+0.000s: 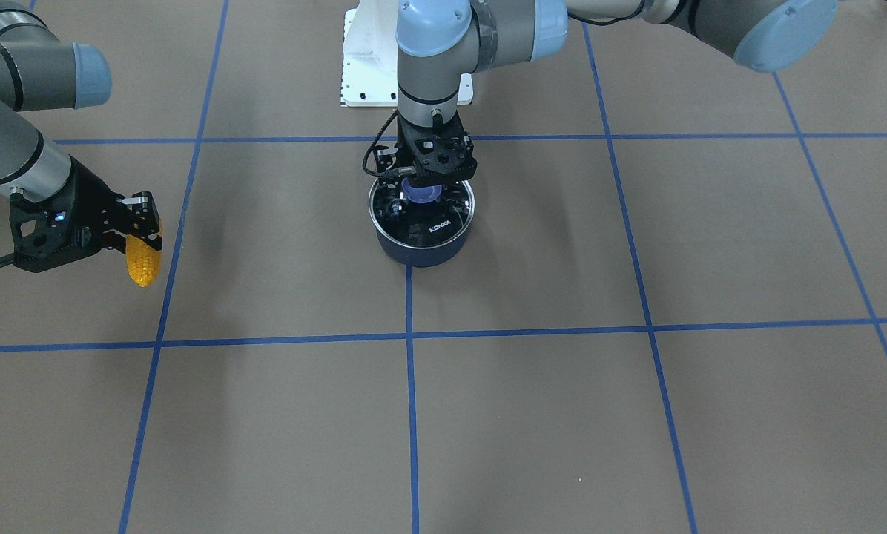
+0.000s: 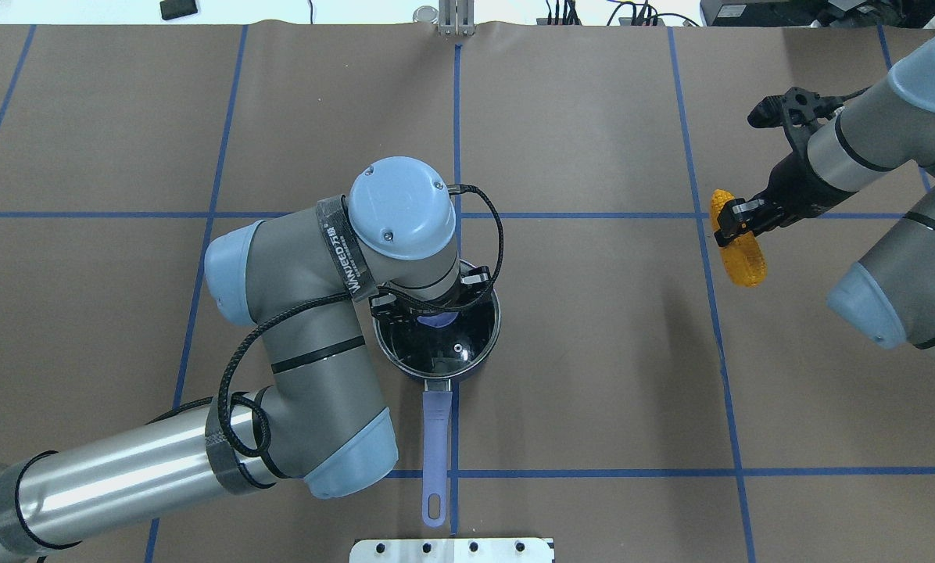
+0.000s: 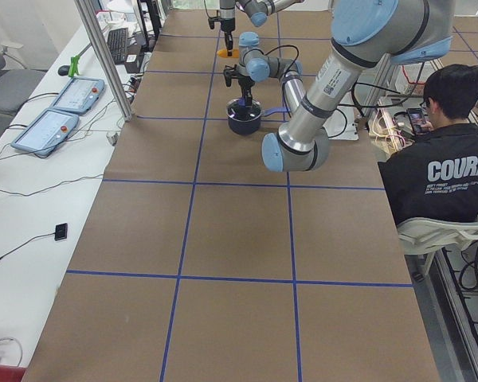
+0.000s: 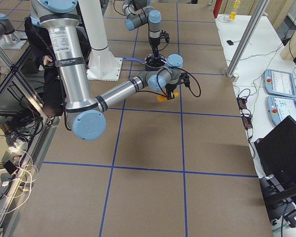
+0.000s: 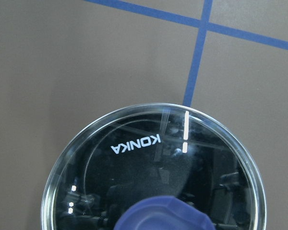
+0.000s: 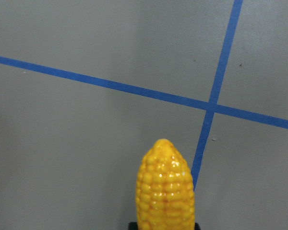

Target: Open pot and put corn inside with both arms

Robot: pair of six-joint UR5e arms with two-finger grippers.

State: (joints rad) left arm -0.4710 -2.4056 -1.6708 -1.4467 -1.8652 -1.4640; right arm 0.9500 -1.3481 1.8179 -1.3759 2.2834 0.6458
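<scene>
The dark navy pot [image 1: 421,251] stands at the table's middle, its long handle [image 2: 435,438] pointing toward the robot's base. The clear glass "KONKA" lid [image 1: 443,226] sits on it and fills the left wrist view [image 5: 134,158]. My left gripper [image 1: 423,189] hangs straight down over the lid. Its fingers look spread on either side of the blue knob [image 5: 168,213], and the lid is seated. My right gripper [image 1: 138,226] is shut on the corn [image 1: 143,259] and holds it above the table, far to the pot's side. The corn also shows in the overhead view [image 2: 737,250] and the right wrist view [image 6: 165,191].
The white base plate [image 1: 362,67] lies just behind the pot on the robot's side. Blue tape lines [image 1: 410,337] grid the brown table. A seated person [image 3: 454,159] and teach pendants [image 3: 56,111] are off the table's edges.
</scene>
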